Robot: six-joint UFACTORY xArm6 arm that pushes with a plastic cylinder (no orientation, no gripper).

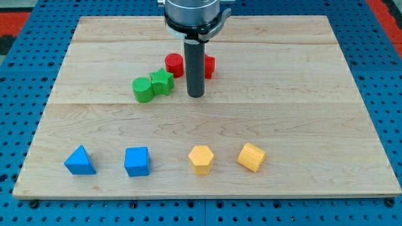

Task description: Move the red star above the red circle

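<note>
The arm carries no pincer; it ends in a straight dark rod, and my tip rests on the wooden board slightly above the board's centre. The red circle lies at about 11 o'clock from my tip, near but apart from it. The red star lies at about 1 o'clock from my tip, partly hidden behind the rod, so its shape cannot be fully confirmed; whether it touches the rod cannot be determined. The red star is therefore at 3 o'clock from the red circle, at roughly the same height in the view. The green star is at 9 o'clock from my tip, touching the green cylinder on its 8 o'clock side. Along the view's bottom, from left to right, stand a blue triangle, a blue cube, a yellow hexagon and a yellow block, each well apart from my tip.
</note>
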